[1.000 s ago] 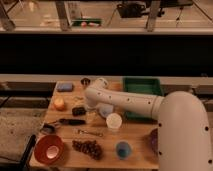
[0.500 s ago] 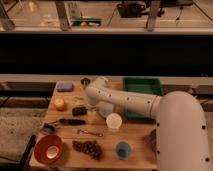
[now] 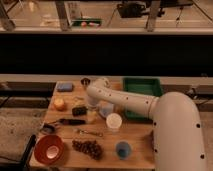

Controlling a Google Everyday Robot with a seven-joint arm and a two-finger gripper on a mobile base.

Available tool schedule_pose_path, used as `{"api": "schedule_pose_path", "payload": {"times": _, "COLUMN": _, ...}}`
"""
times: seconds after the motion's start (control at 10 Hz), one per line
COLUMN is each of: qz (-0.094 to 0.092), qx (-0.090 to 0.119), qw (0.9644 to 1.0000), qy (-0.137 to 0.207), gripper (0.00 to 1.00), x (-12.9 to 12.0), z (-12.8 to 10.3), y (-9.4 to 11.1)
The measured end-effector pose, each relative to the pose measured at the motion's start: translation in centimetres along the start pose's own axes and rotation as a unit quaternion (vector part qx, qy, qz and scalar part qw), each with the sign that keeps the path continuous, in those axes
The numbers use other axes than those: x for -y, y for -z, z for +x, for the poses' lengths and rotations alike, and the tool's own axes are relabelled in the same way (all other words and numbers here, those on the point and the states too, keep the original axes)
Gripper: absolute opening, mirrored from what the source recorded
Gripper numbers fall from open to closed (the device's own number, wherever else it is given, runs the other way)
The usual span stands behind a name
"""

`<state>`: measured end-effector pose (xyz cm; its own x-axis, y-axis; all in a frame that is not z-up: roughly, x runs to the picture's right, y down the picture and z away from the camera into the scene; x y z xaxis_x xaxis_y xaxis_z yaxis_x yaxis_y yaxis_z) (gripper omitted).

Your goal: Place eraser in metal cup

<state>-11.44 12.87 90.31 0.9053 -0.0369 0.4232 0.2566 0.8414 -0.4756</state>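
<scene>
The eraser [image 3: 78, 110] is a small dark block lying on the wooden table [image 3: 140, 135], left of centre. The metal cup [image 3: 85, 81] is a small shiny cup standing at the table's back edge, behind the eraser. My white arm reaches in from the right and bends down over the table's middle. My gripper [image 3: 90, 106] hangs low, just to the right of the eraser. The arm's wrist hides most of it. The cup stands apart from the gripper, a short way behind it.
A blue sponge [image 3: 64, 86] lies at the back left and an orange [image 3: 59, 103] left of the eraser. A black-handled tool [image 3: 70, 121], a red bowl [image 3: 48, 149], grapes [image 3: 87, 148], a blue cup [image 3: 122, 149] and a white cup [image 3: 114, 121] sit nearer. A green tray [image 3: 142, 90] stands at the back right.
The arm's end has shifted only slightly near the eraser. The eraser and the metal cup lie where they were.
</scene>
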Motion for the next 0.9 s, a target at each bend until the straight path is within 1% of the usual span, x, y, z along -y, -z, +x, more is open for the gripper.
{"api": "schedule_pose_path", "payload": {"times": 0.1, "qz": -0.003, "qx": 0.004, "qw": 1.0, "qy": -0.001, "gripper": 0.8, "x": 0.15, "z": 0.09, "y": -0.32}}
{"api": "schedule_pose_path", "payload": {"times": 0.2, "qz": -0.005, "qx": 0.008, "qw": 0.9999, "qy": -0.002, "gripper": 0.76, "x": 0.25, "z": 0.17, "y": -0.61}}
{"api": "schedule_pose_path", "payload": {"times": 0.4, "qz": -0.009, "qx": 0.018, "qw": 0.9998, "qy": -0.007, "gripper": 0.6, "x": 0.45, "z": 0.35, "y": -1.01}}
{"api": "schedule_pose_path", "payload": {"times": 0.5, "qz": -0.009, "qx": 0.017, "qw": 0.9998, "qy": -0.006, "gripper": 0.46, "x": 0.46, "z": 0.41, "y": -0.96}}
{"api": "schedule_pose_path", "payload": {"times": 0.7, "qz": -0.01, "qx": 0.017, "qw": 0.9998, "qy": -0.005, "gripper": 0.3, "x": 0.37, "z": 0.44, "y": -0.68}}
{"api": "schedule_pose_path", "payload": {"times": 0.9, "qz": -0.01, "qx": 0.017, "qw": 0.9998, "qy": -0.004, "gripper": 0.07, "x": 0.34, "z": 0.42, "y": -0.43}}
